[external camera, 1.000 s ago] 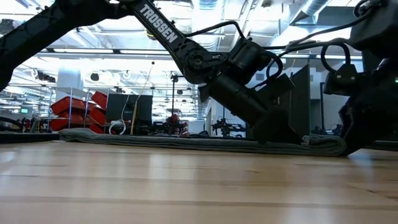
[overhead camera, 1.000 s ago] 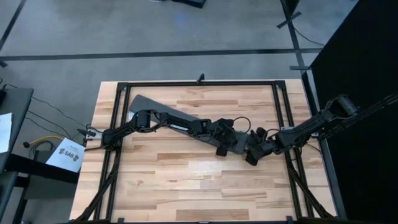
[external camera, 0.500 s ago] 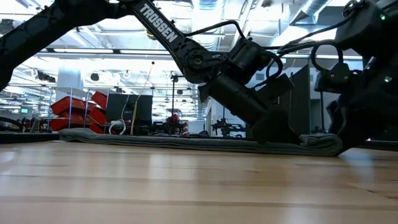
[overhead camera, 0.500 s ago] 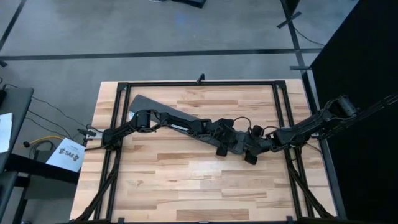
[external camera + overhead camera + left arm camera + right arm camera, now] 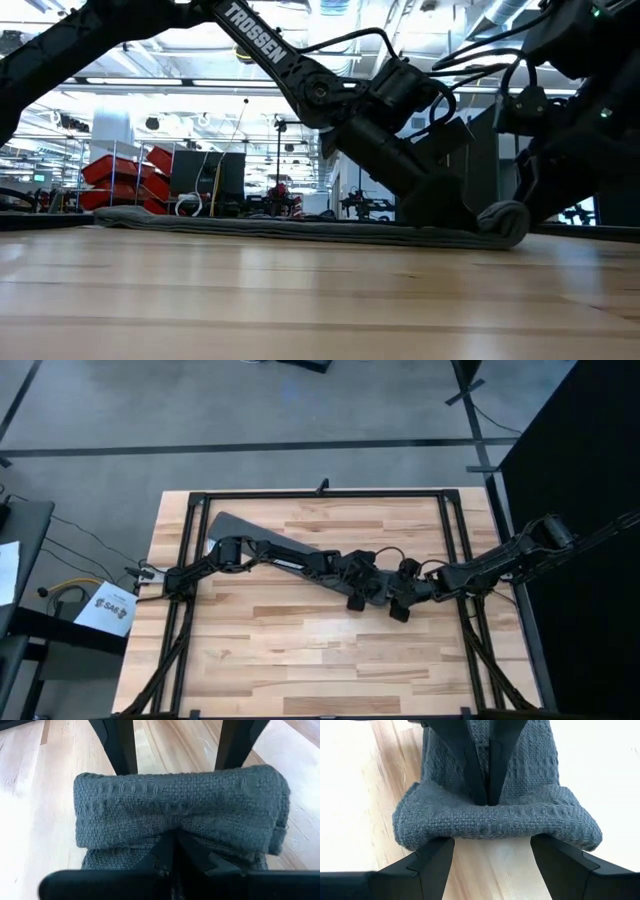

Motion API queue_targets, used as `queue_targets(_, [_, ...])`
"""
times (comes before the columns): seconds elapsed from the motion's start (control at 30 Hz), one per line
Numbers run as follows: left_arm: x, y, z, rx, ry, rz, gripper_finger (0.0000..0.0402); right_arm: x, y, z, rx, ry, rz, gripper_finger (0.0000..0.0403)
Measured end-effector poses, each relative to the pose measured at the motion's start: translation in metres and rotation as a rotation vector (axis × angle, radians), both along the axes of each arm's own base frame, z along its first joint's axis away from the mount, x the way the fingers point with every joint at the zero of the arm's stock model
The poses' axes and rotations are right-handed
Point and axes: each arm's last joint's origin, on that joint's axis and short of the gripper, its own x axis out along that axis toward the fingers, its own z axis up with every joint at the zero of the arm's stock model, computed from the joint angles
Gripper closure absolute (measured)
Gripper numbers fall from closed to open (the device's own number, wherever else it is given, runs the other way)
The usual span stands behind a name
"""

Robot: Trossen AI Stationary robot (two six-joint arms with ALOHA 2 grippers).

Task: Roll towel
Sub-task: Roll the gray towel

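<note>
One towel [image 5: 262, 544], a dark grey waffle-knit cloth, lies in a long flat strip across the pale wooden worktop [image 5: 300, 650], its right end turned over into a soft thick roll [image 5: 180, 807]. Two grippers meet there. The left gripper [image 5: 175, 851] has its fingers pinched together on the cloth just behind the roll, while the right gripper [image 5: 492, 852] holds its fingers [image 5: 437, 855] spread wide, both pressed against the roll's outer face.

The high view looks straight down from well above, taking in the whole desk [image 5: 300, 650] and floor around it, while the low view sits at desk-top height, facing level across the wood into the room. Each wrist view looks along its arm from very close, and both share the towel [image 5: 180, 815] roll filling mid-frame, met from opposite sides.
</note>
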Motion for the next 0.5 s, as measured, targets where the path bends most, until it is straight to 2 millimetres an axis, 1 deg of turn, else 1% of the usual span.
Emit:
queue_targets(0.27, [-0.001, -0.002, 0.014, 0.034, -0.008, -0.003, 0.0396, 0.001, 0.000, 0.001, 0.001, -0.011, -0.003, 0.0148])
queue_targets(0.5, [-0.002, -0.002, 0.021, 0.070, -0.016, 0.007, 0.0396, 0.001, 0.000, 0.001, 0.001, -0.012, -0.003, 0.0148])
